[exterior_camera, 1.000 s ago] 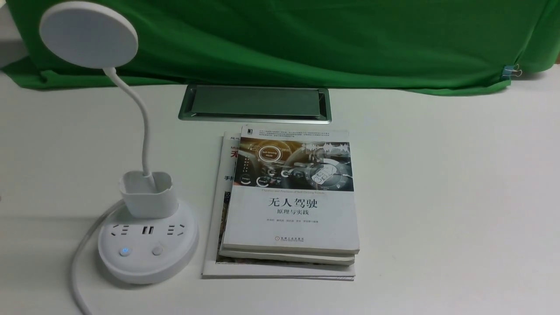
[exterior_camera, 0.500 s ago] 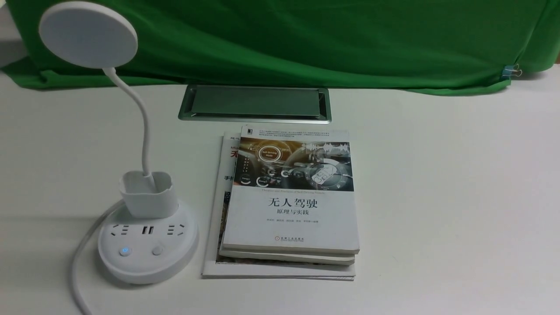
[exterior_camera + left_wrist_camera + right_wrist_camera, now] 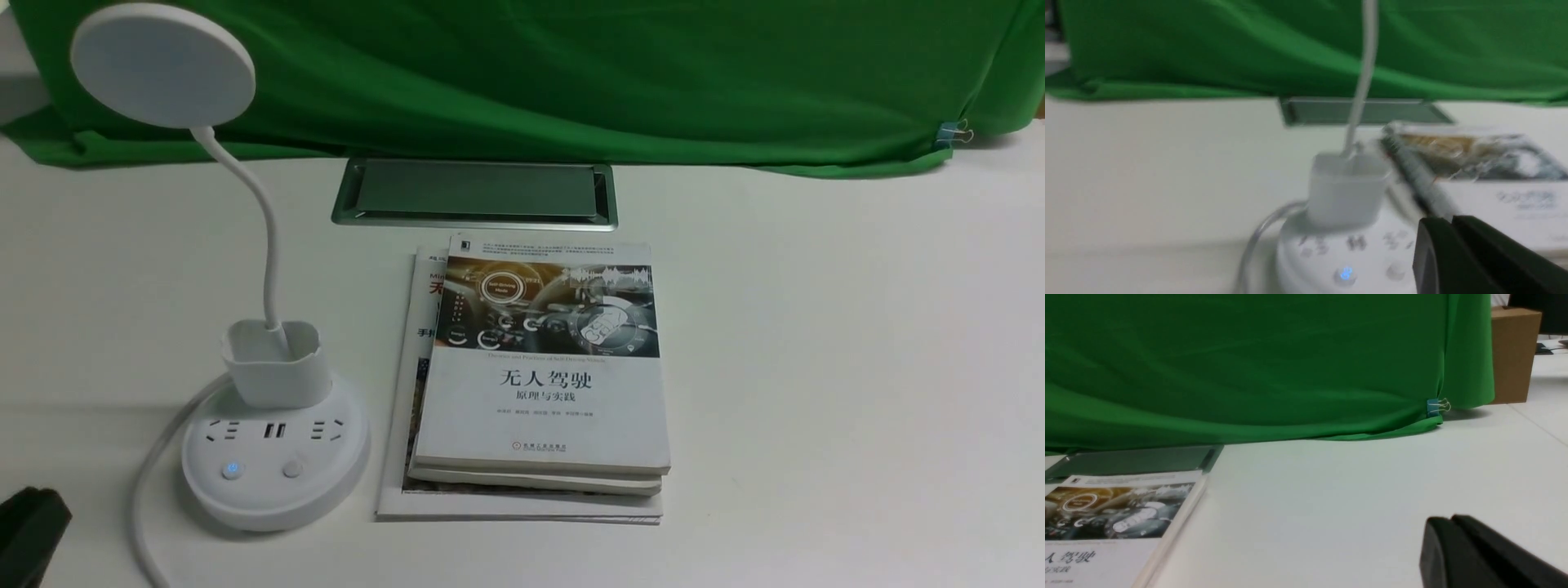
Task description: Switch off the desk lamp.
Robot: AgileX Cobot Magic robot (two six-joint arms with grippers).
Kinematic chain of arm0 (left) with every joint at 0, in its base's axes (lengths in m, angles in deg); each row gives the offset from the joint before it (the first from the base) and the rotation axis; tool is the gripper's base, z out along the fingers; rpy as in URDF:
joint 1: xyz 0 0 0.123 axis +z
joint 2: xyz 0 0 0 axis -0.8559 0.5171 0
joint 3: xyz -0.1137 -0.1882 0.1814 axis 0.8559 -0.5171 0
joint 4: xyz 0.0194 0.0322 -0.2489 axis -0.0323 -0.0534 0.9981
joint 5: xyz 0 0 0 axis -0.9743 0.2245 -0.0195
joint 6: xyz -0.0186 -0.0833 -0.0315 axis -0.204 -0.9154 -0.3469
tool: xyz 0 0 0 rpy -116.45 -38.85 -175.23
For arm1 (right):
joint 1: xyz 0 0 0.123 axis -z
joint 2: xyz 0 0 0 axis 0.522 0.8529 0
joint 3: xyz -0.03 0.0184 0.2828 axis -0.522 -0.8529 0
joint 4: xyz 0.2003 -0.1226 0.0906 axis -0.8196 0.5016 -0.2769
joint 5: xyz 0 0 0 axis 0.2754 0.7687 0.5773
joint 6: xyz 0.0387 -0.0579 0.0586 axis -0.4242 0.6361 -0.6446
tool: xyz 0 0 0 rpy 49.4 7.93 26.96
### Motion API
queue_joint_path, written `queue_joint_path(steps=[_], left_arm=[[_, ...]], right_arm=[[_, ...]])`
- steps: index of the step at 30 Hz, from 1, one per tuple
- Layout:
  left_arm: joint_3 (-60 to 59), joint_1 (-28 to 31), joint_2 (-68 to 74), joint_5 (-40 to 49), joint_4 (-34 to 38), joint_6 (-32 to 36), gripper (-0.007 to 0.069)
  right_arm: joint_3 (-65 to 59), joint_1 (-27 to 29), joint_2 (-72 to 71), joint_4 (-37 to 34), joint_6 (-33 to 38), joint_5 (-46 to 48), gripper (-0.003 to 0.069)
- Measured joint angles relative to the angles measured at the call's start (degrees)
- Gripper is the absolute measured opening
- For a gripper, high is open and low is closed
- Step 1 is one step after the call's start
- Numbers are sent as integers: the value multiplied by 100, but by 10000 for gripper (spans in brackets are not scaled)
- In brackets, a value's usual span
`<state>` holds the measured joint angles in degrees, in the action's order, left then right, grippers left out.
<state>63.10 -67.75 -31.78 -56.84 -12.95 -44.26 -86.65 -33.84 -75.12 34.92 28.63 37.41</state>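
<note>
The white desk lamp (image 3: pixel 273 457) stands at the table's front left, with a flat disc head (image 3: pixel 162 64), a bendy neck, a cup holder (image 3: pixel 275 362) and a round base. On the base a button glows blue (image 3: pixel 233 469) beside a plain button (image 3: pixel 292 469). My left gripper (image 3: pixel 28 531) is shut and empty, at the front left edge, left of the base. In the blurred left wrist view the base (image 3: pixel 1347 261) lies just ahead of the shut left gripper (image 3: pixel 1449 220). My right gripper (image 3: pixel 1449 520) is shut and empty over bare table; it is out of the front view.
A stack of books (image 3: pixel 543 367) lies just right of the lamp base. A metal cable hatch (image 3: pixel 475 192) is set in the table behind them. The lamp's white cord (image 3: pixel 143 498) runs off the front left. A green cloth (image 3: pixel 571 73) hangs at the back.
My left gripper has come into the front view at the bottom left corner. The lamp and books have not moved.
</note>
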Motion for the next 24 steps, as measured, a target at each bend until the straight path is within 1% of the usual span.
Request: queue_joint_path(steps=[5,10,24], left_arm=[[-380,111,-6,-39,-14,21,19],[-383,111,-6,-213,-14,21,19],[-383,139,-6,-231,-14,39,19]], right_arm=[[0,0,0,0,0,0,36],[0,0,0,0,0,0,36],[0,0,0,0,0,0,36]])
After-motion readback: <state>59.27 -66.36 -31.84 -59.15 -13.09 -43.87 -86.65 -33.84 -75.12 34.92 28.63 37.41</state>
